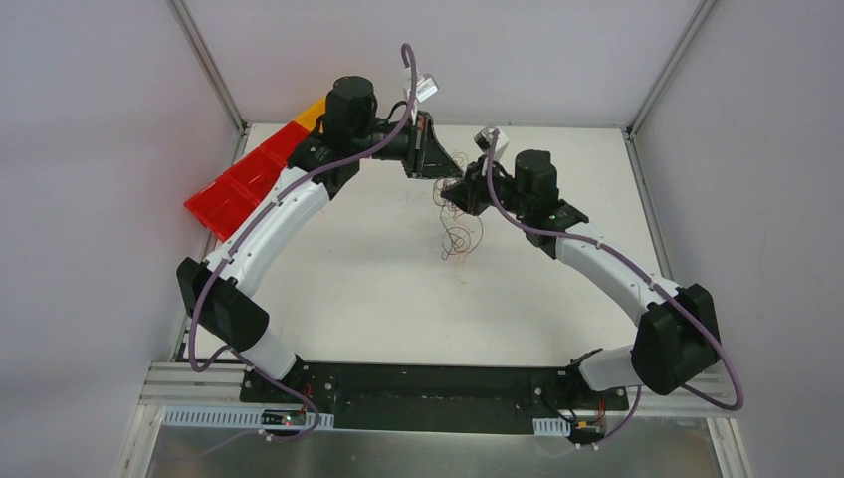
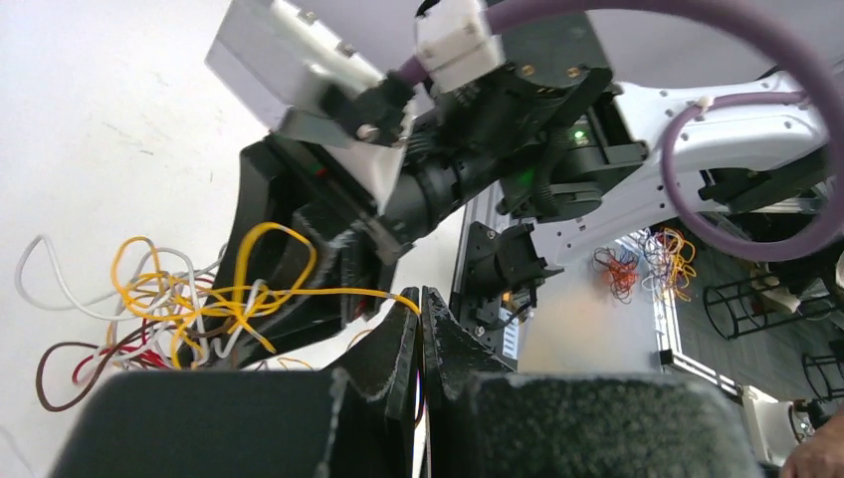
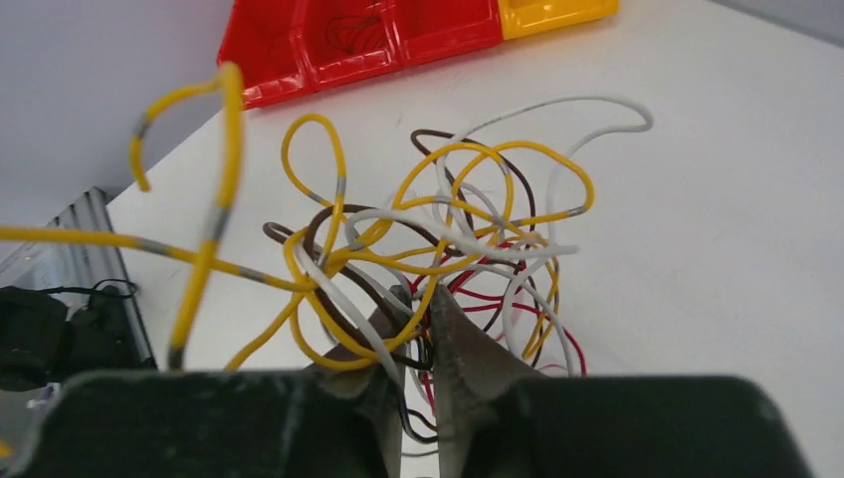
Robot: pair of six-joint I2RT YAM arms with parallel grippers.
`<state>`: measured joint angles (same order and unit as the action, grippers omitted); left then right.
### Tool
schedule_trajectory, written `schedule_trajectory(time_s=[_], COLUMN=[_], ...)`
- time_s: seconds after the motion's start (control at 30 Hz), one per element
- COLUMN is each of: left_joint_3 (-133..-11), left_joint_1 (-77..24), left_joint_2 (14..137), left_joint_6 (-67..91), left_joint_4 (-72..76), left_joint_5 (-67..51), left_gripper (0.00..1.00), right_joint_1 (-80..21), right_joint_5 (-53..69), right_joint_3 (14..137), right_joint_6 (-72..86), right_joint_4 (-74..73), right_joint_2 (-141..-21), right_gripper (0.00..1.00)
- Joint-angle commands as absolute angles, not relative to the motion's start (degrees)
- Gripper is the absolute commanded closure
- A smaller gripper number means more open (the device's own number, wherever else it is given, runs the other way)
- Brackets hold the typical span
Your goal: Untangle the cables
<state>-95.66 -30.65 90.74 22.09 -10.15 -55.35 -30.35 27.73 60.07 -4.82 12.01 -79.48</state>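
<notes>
White tabletop (image 1: 378, 299), grey enclosure walls (image 1: 90, 149) on three sides, aluminium frame posts (image 1: 209, 65) at the far corners.

Thin curly cables (image 1: 458, 234) in yellow, white, red and dark brown are balled mid-table toward the far edge, strung between the two grippers. The lower loops hang toward the tabletop; can't tell if they touch.

Left gripper (image 2: 420, 299): fingers pressed together, one yellow strand pinched at the tips and running taut into the ball.

Right gripper (image 3: 418, 304): fingers nearly together, clamped on white, yellow and dark strands at the underside of the ball. The two grippers sit just beside each other, tips facing.

Room:
- Bare tabletop shows between the ball and the arm bases.
- More bare top lies right of the right arm, out to the right edge.
- The far edge and back wall are near the left wrist, so it's tight there.
- Row of red plastic bins (image 1: 244, 184) with one orange plastic bin (image 1: 311, 112) at its far end lines the far left edge. It sits behind the left arm, well apart from the ball.

Markings:
- White camera housing at the left wrist; print too small to read.
- Small green light (image 2: 577, 132) lit on the right arm.
</notes>
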Motion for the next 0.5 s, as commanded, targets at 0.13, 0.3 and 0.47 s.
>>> schedule_trajectory(time_s=[0.13,0.3,0.47], left_joint_3=[-107.94,-116.42,-123.1], left_joint_1=[-27.07,-24.74,-21.27], left_joint_2=[90.17,91.85,93.86], left_joint_6=[25.97,28.23,34.82], left_joint_4=[-6.49,-6.23,2.18], left_joint_5=[-59.64,-60.27,-59.35], left_gripper=[1.0,1.0,1.0], right_joint_1=[-26.58,-23.77,-22.14], right_joint_5=[25.27,28.06,28.85], right_joint_3=[54.42,51.48,53.23], right_joint_6=[-8.5,-12.48,-15.29], right_joint_4=[11.09,3.83,-5.13], right_joint_2=[-81.53,-83.38,-86.21], right_gripper=[0.86,0.8,0.79])
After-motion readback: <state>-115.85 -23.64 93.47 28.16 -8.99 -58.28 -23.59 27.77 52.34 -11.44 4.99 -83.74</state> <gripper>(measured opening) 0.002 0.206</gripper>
